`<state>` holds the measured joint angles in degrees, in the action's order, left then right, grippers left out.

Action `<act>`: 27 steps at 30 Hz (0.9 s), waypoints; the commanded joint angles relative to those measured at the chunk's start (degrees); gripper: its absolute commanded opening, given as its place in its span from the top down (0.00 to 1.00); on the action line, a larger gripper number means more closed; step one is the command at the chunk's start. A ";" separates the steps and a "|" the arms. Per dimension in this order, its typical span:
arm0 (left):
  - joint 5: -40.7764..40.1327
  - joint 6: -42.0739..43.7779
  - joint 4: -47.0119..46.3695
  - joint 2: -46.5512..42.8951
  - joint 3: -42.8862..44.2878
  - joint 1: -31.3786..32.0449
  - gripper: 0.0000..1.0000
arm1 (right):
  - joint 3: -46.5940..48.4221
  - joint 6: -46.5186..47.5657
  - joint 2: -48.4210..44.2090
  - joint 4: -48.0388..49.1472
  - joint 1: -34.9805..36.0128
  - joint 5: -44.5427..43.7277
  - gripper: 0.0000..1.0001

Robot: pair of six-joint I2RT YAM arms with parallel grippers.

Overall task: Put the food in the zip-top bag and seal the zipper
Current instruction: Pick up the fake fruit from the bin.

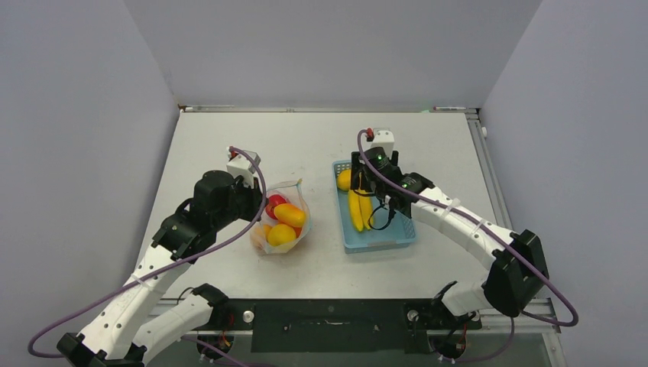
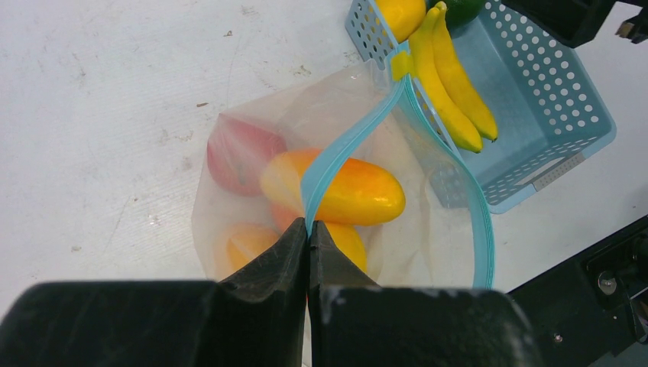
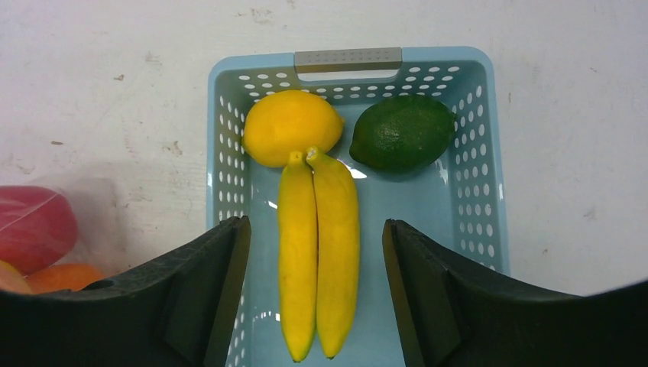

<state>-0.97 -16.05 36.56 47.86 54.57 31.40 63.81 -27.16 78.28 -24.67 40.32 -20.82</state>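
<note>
The left gripper [image 2: 309,229], at lower centre of its wrist view, pinches the zipper [image 2: 344,145]. The right gripper [image 3: 313,223] is spread, with the bananas [image 3: 317,290] lying between its sides in the basket [image 3: 348,60].

basket [image 3: 474,191]: was light blue, round-hole pattern, grey handle strip
bananas [image 3: 317,245]: were yellow
lemon [image 3: 290,126]: was yellow
lime [image 3: 401,131]: was dark green
zip-top bag [image 2: 321,107]: was clear
zipper [image 2: 348,145]: was teal-blue
mango [image 2: 359,191]: was yellow-orange
apple [image 2: 241,153]: was red
orange [image 2: 248,243]: looked orange, blurred through film
</note>
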 commanded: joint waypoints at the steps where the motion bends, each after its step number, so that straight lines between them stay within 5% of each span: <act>1: 0.44 0.23 -3.22 0.04 0.44 -0.28 1.00 | 0.38 1.39 3.44 3.66 -1.60 2.75 0.36; 27: 0.52 0.38 -3.00 0.39 0.54 -0.28 1.00 | 10.31 6.24 22.31 4.22 -3.44 1.26 0.47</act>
<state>-0.97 -16.05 36.56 48.03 54.57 31.40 71.13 -22.04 99.09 -21.82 37.43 -17.96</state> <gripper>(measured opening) 0.003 0.535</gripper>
